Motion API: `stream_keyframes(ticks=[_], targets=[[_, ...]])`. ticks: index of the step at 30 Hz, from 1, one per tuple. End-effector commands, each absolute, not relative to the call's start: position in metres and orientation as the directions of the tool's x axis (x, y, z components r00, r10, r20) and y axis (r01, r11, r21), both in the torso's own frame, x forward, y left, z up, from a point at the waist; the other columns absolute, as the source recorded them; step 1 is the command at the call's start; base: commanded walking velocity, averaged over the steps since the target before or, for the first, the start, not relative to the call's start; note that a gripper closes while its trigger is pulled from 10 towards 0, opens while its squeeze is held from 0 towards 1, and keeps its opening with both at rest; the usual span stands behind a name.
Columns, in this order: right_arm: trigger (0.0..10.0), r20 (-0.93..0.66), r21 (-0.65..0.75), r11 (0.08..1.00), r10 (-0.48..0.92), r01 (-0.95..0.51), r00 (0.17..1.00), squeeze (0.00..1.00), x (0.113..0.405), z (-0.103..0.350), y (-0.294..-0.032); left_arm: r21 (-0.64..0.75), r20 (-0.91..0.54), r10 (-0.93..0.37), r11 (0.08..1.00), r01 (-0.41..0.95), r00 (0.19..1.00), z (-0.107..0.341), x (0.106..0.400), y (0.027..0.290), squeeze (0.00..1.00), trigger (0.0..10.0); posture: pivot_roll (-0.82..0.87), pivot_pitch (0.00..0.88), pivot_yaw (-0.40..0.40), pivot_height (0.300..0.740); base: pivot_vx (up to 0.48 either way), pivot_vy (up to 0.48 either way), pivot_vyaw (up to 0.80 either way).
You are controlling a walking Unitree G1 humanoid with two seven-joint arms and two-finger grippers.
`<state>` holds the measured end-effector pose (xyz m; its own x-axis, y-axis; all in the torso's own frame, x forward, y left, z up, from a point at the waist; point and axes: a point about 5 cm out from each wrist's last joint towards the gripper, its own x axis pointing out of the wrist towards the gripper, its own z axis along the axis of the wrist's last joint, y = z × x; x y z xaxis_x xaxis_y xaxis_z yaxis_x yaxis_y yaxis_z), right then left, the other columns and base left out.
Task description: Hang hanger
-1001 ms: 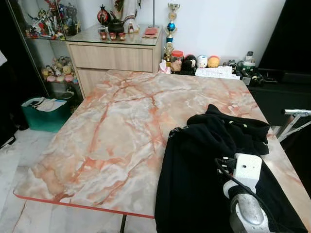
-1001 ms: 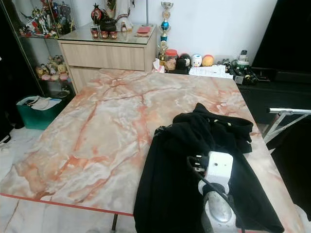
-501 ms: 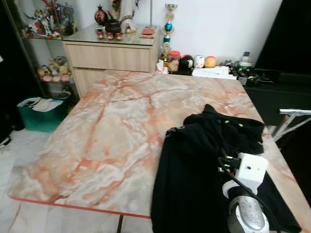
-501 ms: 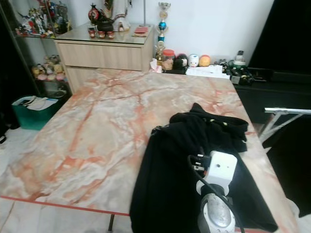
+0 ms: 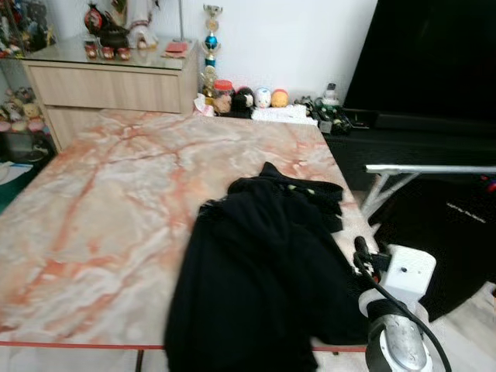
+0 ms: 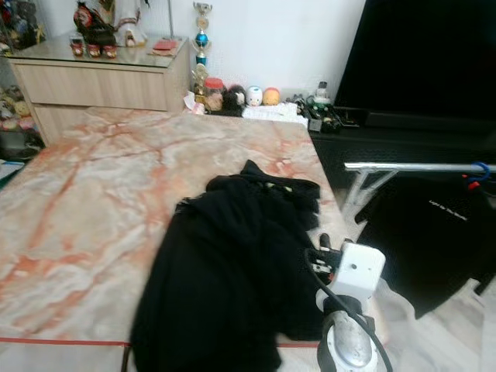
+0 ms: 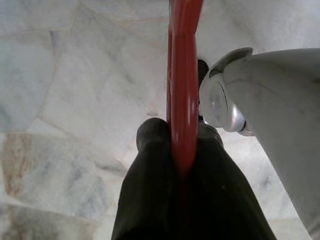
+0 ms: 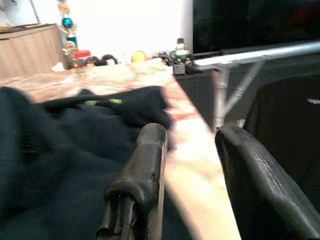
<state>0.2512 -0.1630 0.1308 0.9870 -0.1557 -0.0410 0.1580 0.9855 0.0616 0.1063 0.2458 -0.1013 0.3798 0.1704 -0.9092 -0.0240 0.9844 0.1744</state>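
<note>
Left wrist view | left gripper (image 7: 184, 145) clamps red hanger (image 7: 184, 75)

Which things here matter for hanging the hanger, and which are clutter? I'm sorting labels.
For the job:
red hanger, gripped by the left hand
clothes rail
open right hand

Lying about:
black garment on the marble table
trophy
black T-shirt on the rail

Black cloth on pink-veined marble

A black garment (image 5: 263, 271) lies on the table (image 5: 93, 201), whose top is cream marble streaked with salmon-orange veins and edged in red. The red hanger (image 7: 184, 85) crosses the black left gripper (image 7: 182, 150) above pale grey marbled floor (image 7: 65, 75).
</note>
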Motion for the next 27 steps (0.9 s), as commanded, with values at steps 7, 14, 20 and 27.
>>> stream_keyframes(ticks=[7, 14, 20, 27], targets=[[10.0, -0.048, 0.082, 0.980, -0.177, 0.180, 0.983, 0.00, 0.252, 0.132, -0.166, 0.150, -0.918, 0.146, 0.988, -0.017, 0.370, -0.105, 0.102, 0.234, 0.00, 10.0, 0.02, 0.000, -0.014, 0.740, 0.000, -0.480, 0.00], [10.0, -0.048, 0.077, 0.976, -0.201, 0.204, 0.978, 0.00, 0.252, 0.132, -0.171, 0.140, -0.919, 0.133, 0.990, -0.008, 0.372, -0.108, 0.105, 0.221, 0.00, 10.0, 0.02, 0.000, -0.006, 0.740, 0.000, -0.480, 0.00], [10.0, -0.056, 0.071, 0.970, -0.231, 0.234, 0.971, 0.00, 0.252, 0.130, -0.175, 0.132, -0.917, 0.122, 0.991, -0.001, 0.381, -0.108, 0.111, 0.210, 0.00, 10.0, 0.01, 0.000, -0.003, 0.740, 0.000, -0.480, 0.00], [10.0, -0.081, 0.058, 0.961, -0.267, 0.272, 0.960, 0.00, 0.253, 0.123, -0.186, 0.141, -0.918, 0.133, 0.990, -0.007, 0.375, -0.107, 0.107, 0.222, 0.00, 10.0, 0.01, 0.000, -0.005, 0.740, 0.000, -0.480, 0.00]])
